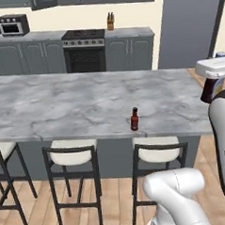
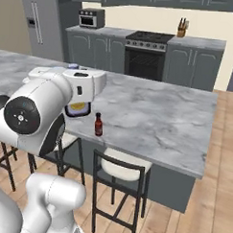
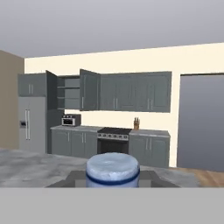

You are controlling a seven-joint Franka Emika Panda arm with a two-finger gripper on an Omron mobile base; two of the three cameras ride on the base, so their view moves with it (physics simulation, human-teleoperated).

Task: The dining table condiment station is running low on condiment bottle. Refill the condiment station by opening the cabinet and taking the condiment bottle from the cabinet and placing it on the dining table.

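My gripper (image 1: 215,78) is shut on the condiment bottle (image 1: 210,91), a squat dark maroon bottle with a pale label. It hangs upright in the air by the right end of the dining table (image 1: 76,105). From the other side the condiment bottle (image 2: 77,108) shows under the white hand of the gripper (image 2: 79,94), near the dining table's (image 2: 152,115) front edge. In the hand view its lilac cap (image 3: 113,168) sits between the fingertips (image 3: 73,176) of the gripper (image 3: 113,178). The cabinet (image 3: 68,92) on the far wall stands open, with both doors swung out.
A slim red-brown bottle (image 1: 134,119) stands near the table's front edge. Three stools (image 1: 72,157) line that side. Beyond are a stove (image 1: 84,50), a toaster oven (image 1: 13,25), a knife block (image 1: 110,21) and a fridge (image 2: 38,24).
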